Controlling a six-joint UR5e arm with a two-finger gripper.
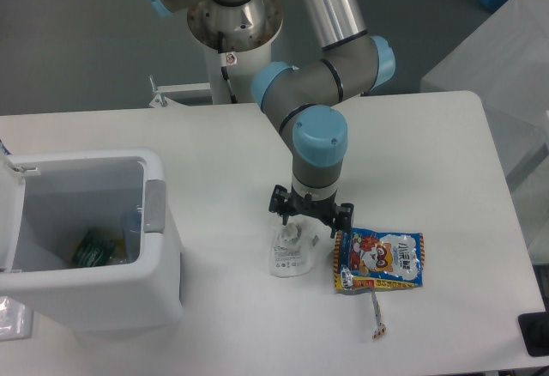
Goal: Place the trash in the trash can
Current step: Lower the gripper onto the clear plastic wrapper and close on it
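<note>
Flat on the table (pixel 429 136): a whitish plastic pouch (pixel 290 251) directly under the gripper (pixel 310 223), a blue-and-orange snack packet (pixel 380 260) just to its right, and a thin stick (pixel 376 314) below the packet's lower edge, further toward the table's front. Spread wide over the pouch's top end, the gripper, one finger on either side, grasping nothing, with contact impossible to judge. Well off to the gripper's left, a white bin (pixel 94 239) with the lid (pixel 9 213) swung up, grey latch tab (pixel 154 206) facing the gripper, green and bluish scraps inside.
</note>
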